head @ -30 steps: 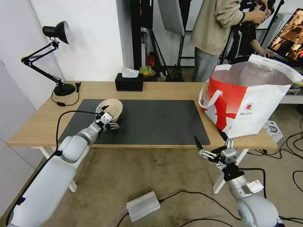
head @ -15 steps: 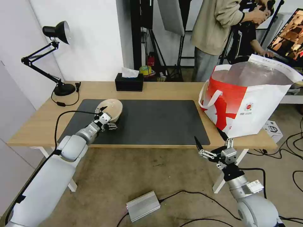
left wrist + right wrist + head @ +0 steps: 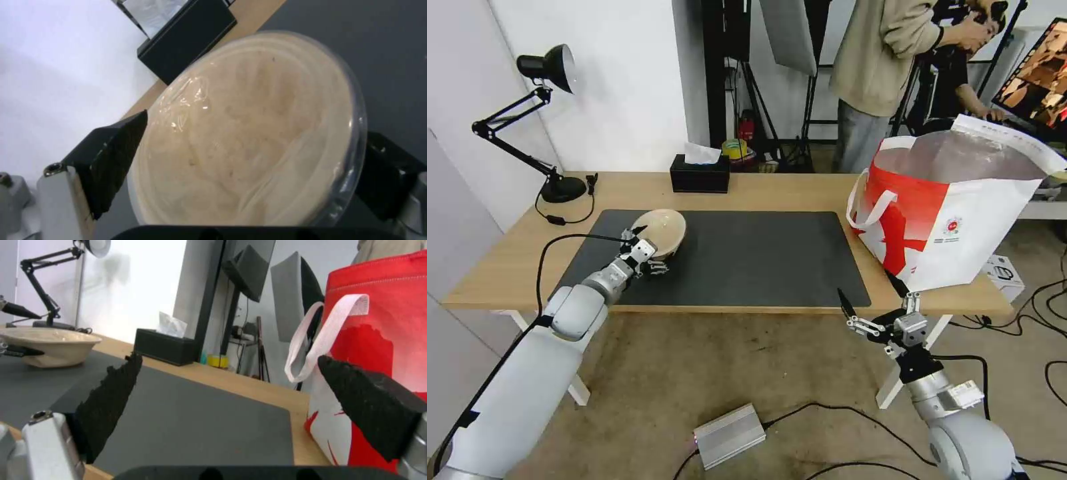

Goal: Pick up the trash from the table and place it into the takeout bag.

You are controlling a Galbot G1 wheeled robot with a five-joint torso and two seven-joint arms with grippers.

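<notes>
The robot's left gripper (image 3: 652,251) reaches over the near left part of the dark grey mat (image 3: 760,257), its jaws spread open on either side of the beige paper-pulp bowl (image 3: 662,230), which sits on the mat toward its far left corner. In the left wrist view the bowl (image 3: 249,133) lies between the two black fingertips (image 3: 111,153), its rim under a clear film; one pad sits right at the rim, and whether it touches cannot be told. The long light-wood tabletop (image 3: 774,190) on white legs carries the mat down its middle. At the tabletop's right end stands the large boxy white-and-red takeout bag (image 3: 954,220), upright with its mouth open, silver foil lining showing and a white loop handle hanging on its left face. The right gripper (image 3: 875,300) hangs below and in front of the tabletop's near right edge, jaws wide open and holding nothing; its wrist view looks across the mat toward the bag (image 3: 378,340) and the far-off bowl (image 3: 51,346). A black tissue box (image 3: 699,175) sits at the tabletop's far edge, and a black desk lamp (image 3: 537,120) stands at its far left corner.
</notes>
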